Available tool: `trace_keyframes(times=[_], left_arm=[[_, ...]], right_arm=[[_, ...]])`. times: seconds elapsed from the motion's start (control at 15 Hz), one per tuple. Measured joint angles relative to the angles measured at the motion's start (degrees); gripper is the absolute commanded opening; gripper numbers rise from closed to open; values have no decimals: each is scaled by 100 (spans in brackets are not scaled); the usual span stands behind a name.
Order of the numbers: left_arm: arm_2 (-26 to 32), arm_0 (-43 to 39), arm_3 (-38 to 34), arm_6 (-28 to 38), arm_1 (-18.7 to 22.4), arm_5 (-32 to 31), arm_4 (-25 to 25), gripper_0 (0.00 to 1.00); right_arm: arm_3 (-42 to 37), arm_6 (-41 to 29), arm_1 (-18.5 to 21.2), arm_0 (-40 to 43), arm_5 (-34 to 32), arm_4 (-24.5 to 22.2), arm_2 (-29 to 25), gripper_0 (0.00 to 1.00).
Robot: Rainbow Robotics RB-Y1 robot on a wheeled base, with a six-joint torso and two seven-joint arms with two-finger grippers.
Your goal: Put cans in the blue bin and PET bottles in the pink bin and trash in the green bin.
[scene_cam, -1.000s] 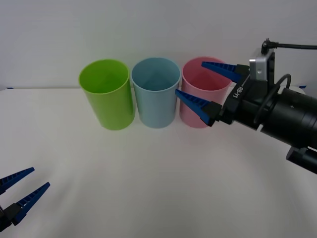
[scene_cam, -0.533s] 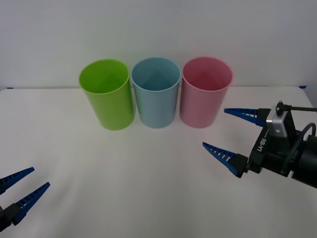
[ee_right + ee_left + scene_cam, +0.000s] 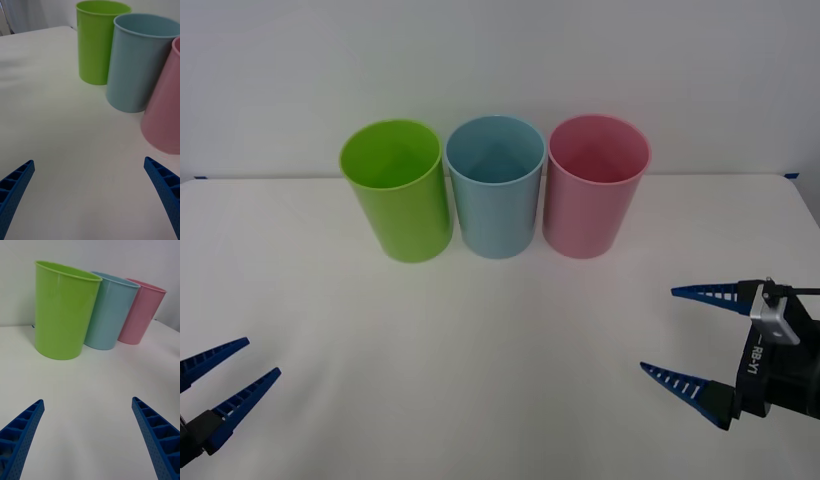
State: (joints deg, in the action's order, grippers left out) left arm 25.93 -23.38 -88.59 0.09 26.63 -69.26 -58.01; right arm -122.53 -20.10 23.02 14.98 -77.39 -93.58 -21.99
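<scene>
Our left gripper [image 3: 218, 385] sits low at the near left corner of the table [image 3: 480, 340], fingers spread and carrying nothing, just as it did a second ago. Ahead of it, from left to right, stand the green bin [image 3: 395, 190], the blue bin [image 3: 495, 185] and the pink bin [image 3: 595, 185], upright in a row at the far side, each just beside the next.

Our right gripper [image 3: 690, 335] is what has changed. A second ago it hung up at the rim of the pink bin, reaching toward the blue one; now it has drawn back and down to the near right of the table, well apart from all three bins, fingers wide and empty. We read that as a retreat after a drop, most likely into the blue bin, though we cannot see inside any bin to confirm a can lies there.

No can, bottle or scrap shows on the table surface between our grippers and the bins, so we judge the sorting finished, or nearly so, with both arms settling toward rest.
</scene>
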Motion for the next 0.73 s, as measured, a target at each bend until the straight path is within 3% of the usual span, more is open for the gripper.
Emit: trace_keyframes(times=[0.73], left_arm=[[0, 0, 0, 0, 0, 0, 0, 79]], right_arm=[[211, 376, 0, 251, -190, -37, -209, 100]])
